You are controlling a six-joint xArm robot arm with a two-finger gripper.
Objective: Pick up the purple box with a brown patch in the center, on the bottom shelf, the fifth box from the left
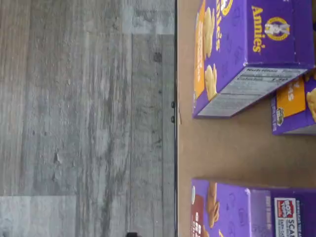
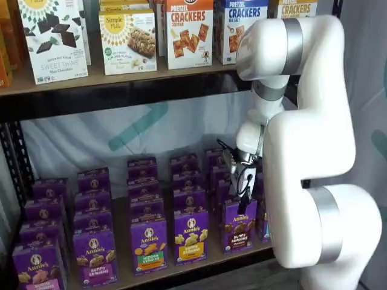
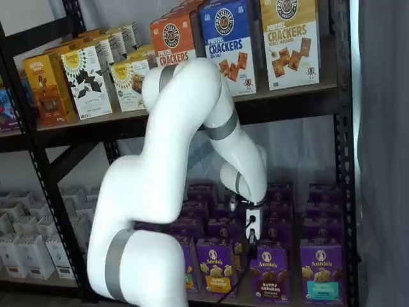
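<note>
The claw (image 2: 245, 192) is hanging with its jaws standing wide and holding nothing, just by the purple box (image 2: 238, 225), which is standing tall at the front of the bottom shelf (image 2: 199, 261), so the box is waiting right by it.

Front row on the bottom shelf (image 2: 199, 261): five purple cartons visible left of the arm (image 2: 314, 151). Wrist view: three purple cartons.
</note>
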